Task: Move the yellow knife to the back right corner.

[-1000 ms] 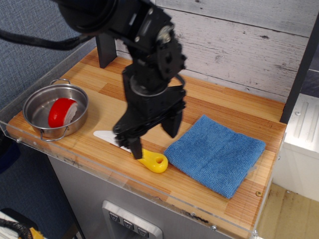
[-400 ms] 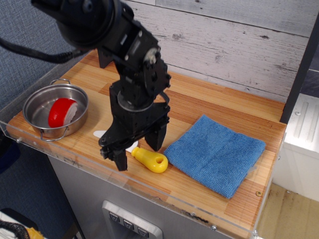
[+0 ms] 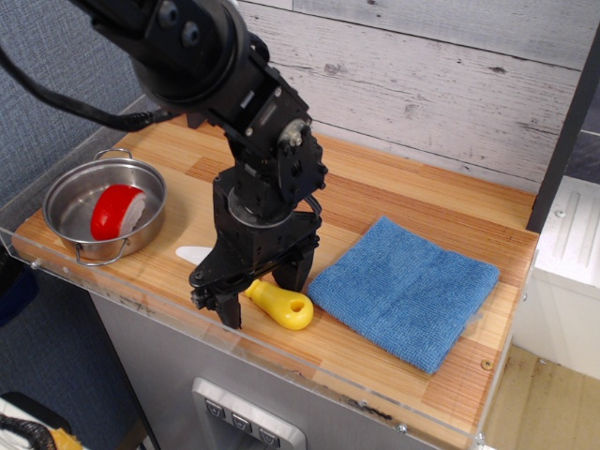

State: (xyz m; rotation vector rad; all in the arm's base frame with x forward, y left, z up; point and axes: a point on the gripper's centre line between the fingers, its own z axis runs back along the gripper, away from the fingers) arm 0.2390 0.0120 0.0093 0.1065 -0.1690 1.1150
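**Black gripper set low over the yellow knife at the front edge**

The small plastic toy knife with a white blade and chunky yellow handle (image 3: pixel 274 304) is seen lying flat on the striped light-wood tabletop (image 3: pixel 403 202), close to the front edge. The yellow handle, with its hole, points toward the square blue cloth (image 3: pixel 405 290) and ends just beside the cloth's near corner. Only the tip of the white blade is visible, to the left of the arm; the middle of the blade is hidden behind the black robot gripper (image 3: pixel 258 292).

The gripper is positioned directly above the knife, with its jaws held apart. One finger is seen at the front left, reaching down near the table's clear plastic lip; the other is placed behind the handle, toward the cloth. The junction of blade and handle lies between them. Whether either finger touches the knife cannot be told.

A round stainless-steel pot with wire handles (image 3: pixel 70 202) stands at the left end and holds a red-and-white rounded toy (image 3: pixel 120 211). The back right corner (image 3: pixel 497 202), bordered by the whitewashed plank wall (image 3: pixel 441 84) and a slim dark upright post (image 3: pixel 565 131), lies well apart from the knife, beyond the cloth.
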